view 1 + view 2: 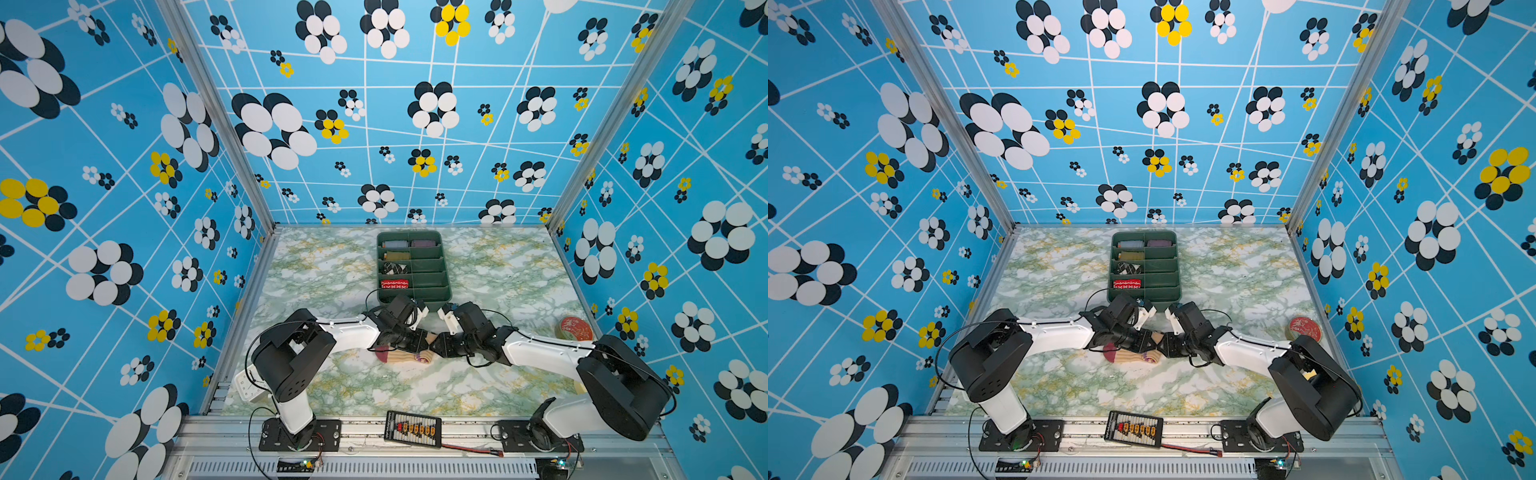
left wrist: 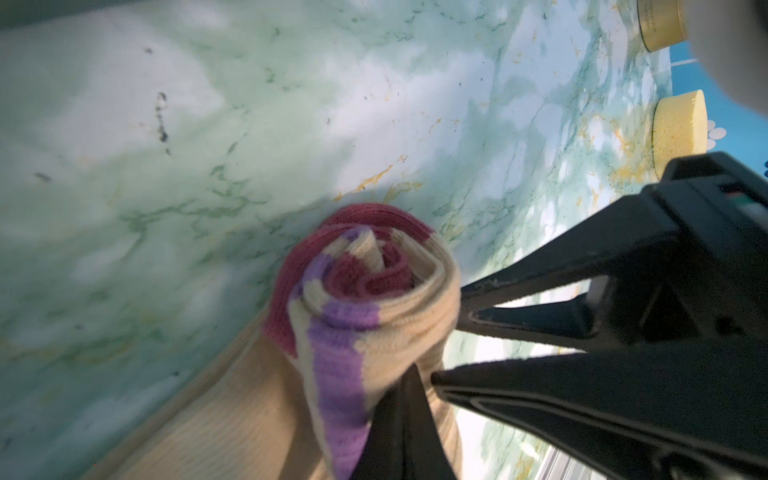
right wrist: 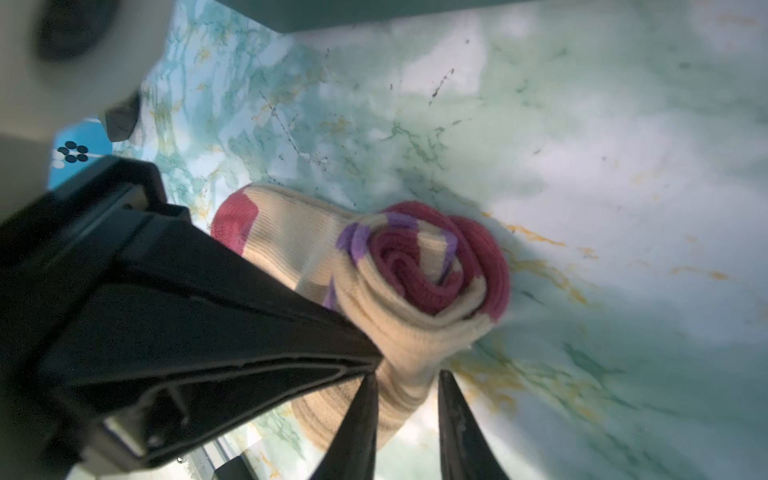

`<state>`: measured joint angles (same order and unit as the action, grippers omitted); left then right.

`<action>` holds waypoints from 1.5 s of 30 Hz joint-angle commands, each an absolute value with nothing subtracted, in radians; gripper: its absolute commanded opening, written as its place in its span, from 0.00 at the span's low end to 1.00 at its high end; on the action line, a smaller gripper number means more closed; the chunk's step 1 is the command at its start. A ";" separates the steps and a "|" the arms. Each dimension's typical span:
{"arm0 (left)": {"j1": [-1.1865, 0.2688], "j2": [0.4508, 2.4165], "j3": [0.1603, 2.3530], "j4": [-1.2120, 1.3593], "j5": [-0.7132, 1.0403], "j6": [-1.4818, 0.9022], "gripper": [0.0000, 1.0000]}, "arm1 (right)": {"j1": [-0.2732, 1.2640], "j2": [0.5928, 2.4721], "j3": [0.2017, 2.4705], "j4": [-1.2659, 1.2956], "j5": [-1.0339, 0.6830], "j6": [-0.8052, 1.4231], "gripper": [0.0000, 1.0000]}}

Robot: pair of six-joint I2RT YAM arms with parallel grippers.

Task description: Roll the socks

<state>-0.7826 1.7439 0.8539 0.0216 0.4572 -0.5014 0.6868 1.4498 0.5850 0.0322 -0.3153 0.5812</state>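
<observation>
Booth walled in blue paper printed with white, black and yellow flowers; for a floor, a green-and-white marble-print tabletop.

Near the front middle of that tabletop, in both top views: the pale orange-cream ribbed socks, lying flat and partly rolled. Wound from the dark red cuff and purple stripes into a tight spiral at the end toward the right arm; unrolled at the other end, dark red toe toward the left arm's side.

Against the roll from one side, the left gripper: black fingers pressed together into a single wedge, tip touching the cream outer layer. Cannot tell whether pinching any cloth. From the opposite side, the right gripper: fingers spread, a fold of cream cloth in the gap between them.

Just behind the two wrists, a dark green plastic divided tray. In its left column, a red white-patterned sock roll and, one compartment farther back, a black-and-white diamond sock roll; duller rolls in the far compartments. Well off toward the right wall, a round tin with a red patterned lid; near it in the left wrist view, a round yellow sponge. On the front metal rail, between the arm bases, a black board with a row of orange parts.
</observation>
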 commanded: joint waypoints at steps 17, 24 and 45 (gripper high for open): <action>-0.693 1.790 0.638 0.123 0.481 -0.549 0.00 | 0.665 1.401 0.489 0.184 -0.409 0.716 0.30; -0.687 1.814 0.610 0.199 0.518 -0.568 0.00 | 0.666 1.415 0.484 0.213 -0.407 0.743 0.30; -0.647 1.838 0.545 0.316 0.574 -0.614 0.00 | 0.666 1.519 0.411 0.442 -0.431 0.855 0.31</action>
